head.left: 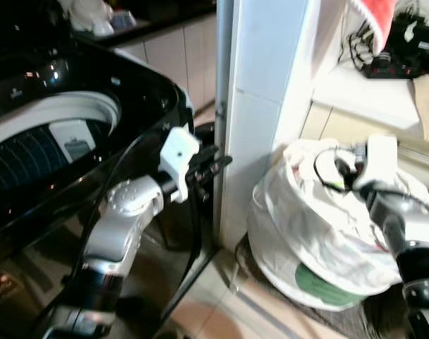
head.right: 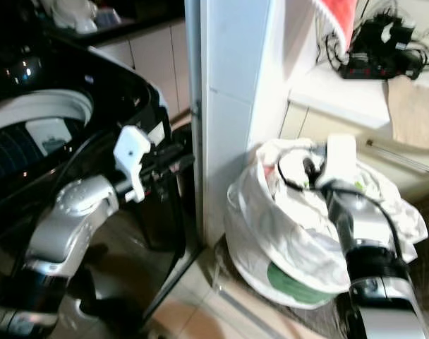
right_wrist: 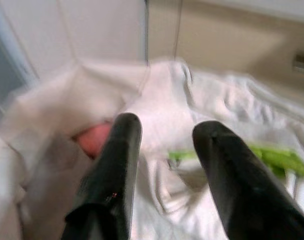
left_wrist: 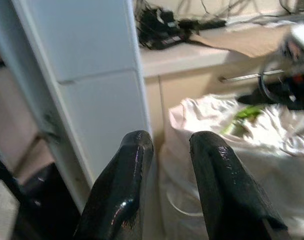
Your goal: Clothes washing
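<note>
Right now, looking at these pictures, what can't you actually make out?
- Inside of the washing machine: the drum's depth is dark in both eye views, so any clothes inside are hidden.
- Laundry bag: its white folds hide its lower contents; the right wrist view is blurred, so the pink and green items by the open right gripper stay unidentified.
- Black cables on the counter: too small and tangled to name.
- Left gripper: open, holding nothing.

Both arms are silver metal with rounded, glossy joints and black bands lower down. The left arm [head.left: 123,212] carries a white box-shaped wrist housing, ahead of which sits the left pincer [head.left: 213,164], two long black fingers. The right arm [head.left: 405,226] has a like white block, with a black cable looping beside it. The right pincer [right_wrist: 167,150] has shiny black fingers [right_wrist: 117,165].
</note>
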You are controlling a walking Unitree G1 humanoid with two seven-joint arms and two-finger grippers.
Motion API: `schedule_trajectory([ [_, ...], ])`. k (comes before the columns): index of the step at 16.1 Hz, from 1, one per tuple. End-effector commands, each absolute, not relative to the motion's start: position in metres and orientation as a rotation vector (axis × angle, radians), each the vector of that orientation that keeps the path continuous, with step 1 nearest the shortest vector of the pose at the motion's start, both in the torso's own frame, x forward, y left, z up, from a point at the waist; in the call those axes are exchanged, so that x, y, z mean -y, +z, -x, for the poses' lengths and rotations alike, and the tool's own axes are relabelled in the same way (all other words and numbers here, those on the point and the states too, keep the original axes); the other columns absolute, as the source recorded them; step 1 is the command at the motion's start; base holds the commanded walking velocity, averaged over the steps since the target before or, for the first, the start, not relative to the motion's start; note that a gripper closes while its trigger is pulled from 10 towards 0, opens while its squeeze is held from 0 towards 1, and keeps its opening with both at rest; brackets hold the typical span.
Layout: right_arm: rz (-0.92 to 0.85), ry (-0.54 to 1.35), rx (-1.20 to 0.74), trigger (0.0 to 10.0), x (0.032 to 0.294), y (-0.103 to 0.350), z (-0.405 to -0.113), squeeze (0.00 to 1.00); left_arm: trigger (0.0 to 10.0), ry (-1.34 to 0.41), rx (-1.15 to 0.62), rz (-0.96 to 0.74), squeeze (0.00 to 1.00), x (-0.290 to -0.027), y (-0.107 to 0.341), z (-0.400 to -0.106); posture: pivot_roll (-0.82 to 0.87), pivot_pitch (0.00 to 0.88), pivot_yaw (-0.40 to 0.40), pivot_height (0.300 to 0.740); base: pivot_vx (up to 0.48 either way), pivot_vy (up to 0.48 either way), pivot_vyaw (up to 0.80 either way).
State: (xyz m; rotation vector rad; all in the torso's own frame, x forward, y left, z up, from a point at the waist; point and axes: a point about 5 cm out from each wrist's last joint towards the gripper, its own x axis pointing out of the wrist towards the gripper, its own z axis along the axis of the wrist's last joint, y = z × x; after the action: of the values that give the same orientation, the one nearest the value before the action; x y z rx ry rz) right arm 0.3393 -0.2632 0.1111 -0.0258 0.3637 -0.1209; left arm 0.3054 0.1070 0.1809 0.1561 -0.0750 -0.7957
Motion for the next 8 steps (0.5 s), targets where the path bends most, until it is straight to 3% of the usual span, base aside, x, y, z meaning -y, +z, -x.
schedule_trajectory([
  [1,0.038,-0.156,-0.356,10.0,0.271,0.111,-0.342,1.00,10.0,-0.760,0.103,-0.168,0.00,-0.111,0.190,-0.303,0.02,0.000,0.040,0.740,0.000,0.000,0.00],
  [8,-0.008,-0.222,-0.438,10.0,0.281,0.076,-0.334,1.00,10.0,-0.775,0.128,-0.209,0.00,-0.140,0.220,-0.272,0.19,0.041,0.072,0.740,0.000,0.000,0.00],
])
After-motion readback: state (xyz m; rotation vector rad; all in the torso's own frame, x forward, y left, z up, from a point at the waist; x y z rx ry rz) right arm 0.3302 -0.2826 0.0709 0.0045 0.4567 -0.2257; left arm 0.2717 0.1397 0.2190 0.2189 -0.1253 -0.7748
